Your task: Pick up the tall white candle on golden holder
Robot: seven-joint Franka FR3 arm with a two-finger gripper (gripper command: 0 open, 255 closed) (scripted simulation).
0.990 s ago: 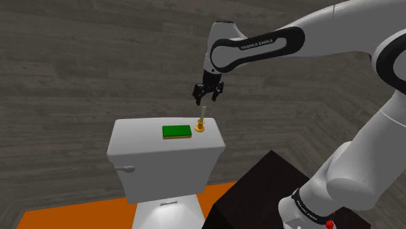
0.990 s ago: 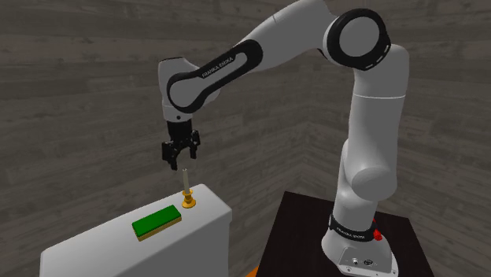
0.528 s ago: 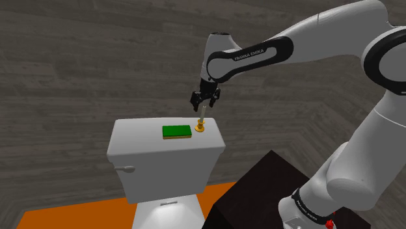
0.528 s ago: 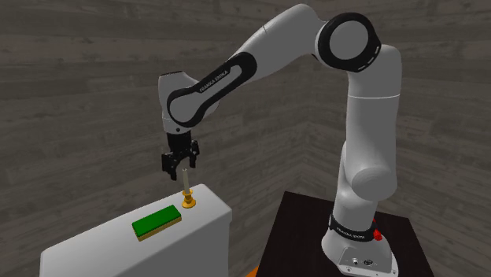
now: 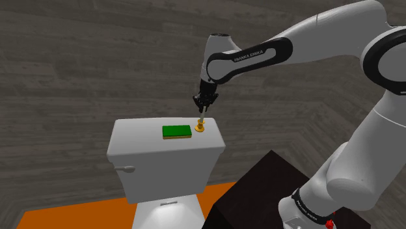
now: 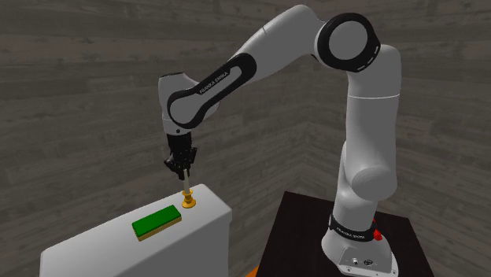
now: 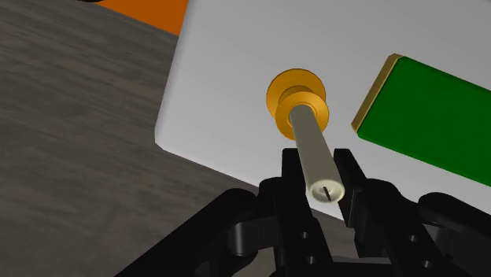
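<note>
A slim off-white candle (image 7: 311, 145) stands upright in a small golden holder (image 7: 296, 94) on the white toilet tank lid (image 5: 140, 133), near the lid's corner. My black gripper (image 7: 320, 165) hangs straight above it with both fingers closed against the candle's upper end. In the shoulder view the gripper (image 5: 202, 106) sits just over the holder (image 5: 200, 128). The second exterior view has the gripper (image 6: 182, 168) narrowed around the candle (image 6: 186, 191), and the holder still rests on the lid.
A green block with a tan base (image 5: 176, 131) lies flat on the lid beside the candle. The toilet bowl (image 5: 166, 208) stands on an orange floor patch (image 5: 71, 211). My dark stand (image 5: 257, 188) is close by. Grey plank walls rise behind.
The gripper came down over the candle's top, then its fingers went from wide apart to closed on the candle. Candle and holder have not moved.
</note>
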